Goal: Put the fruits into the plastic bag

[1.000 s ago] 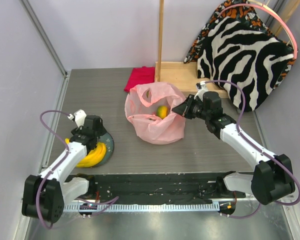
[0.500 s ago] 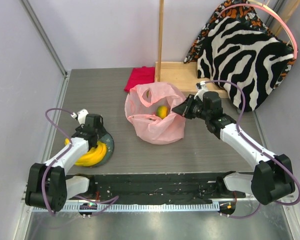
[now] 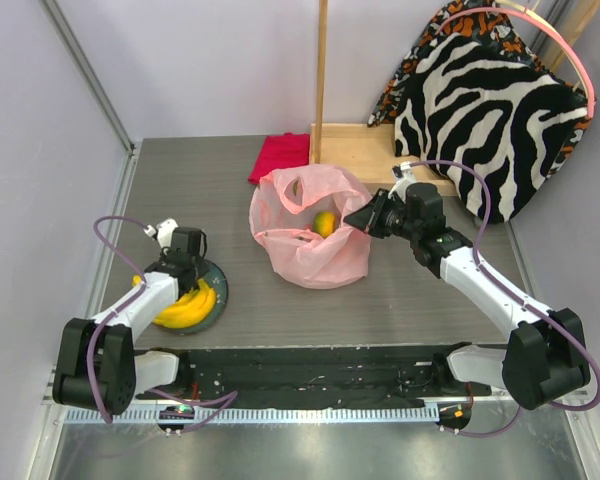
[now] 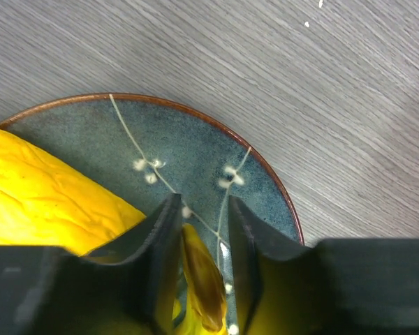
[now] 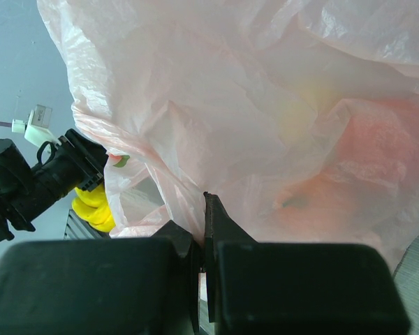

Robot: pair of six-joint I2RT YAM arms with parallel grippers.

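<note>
A bunch of yellow bananas (image 3: 185,308) (image 4: 49,202) lies on a round grey-blue plate (image 3: 220,287) (image 4: 181,139) at the near left. My left gripper (image 3: 183,266) (image 4: 202,199) is down on the plate, its jaws narrowly open around the bananas' brown-tipped stem (image 4: 199,279). The stem touches one finger, and a slit of plate shows beside the other. The pink plastic bag (image 3: 310,250) (image 5: 265,105) stands mid-table with its mouth open. A yellow-orange fruit (image 3: 324,222) lies inside, and a reddish one (image 5: 377,139) shows through the film. My right gripper (image 3: 358,217) (image 5: 201,202) is shut on the bag's right rim.
A folded magenta cloth (image 3: 280,155) lies behind the bag. A wooden tray (image 3: 365,150) with an upright post (image 3: 321,70) stands at the back. A zebra-print cushion (image 3: 490,110) leans at the back right. A wall runs along the left side.
My left gripper has sunk lower onto the plate and its jaws have narrowed around the banana stem. The right arm and the bag have not moved.
</note>
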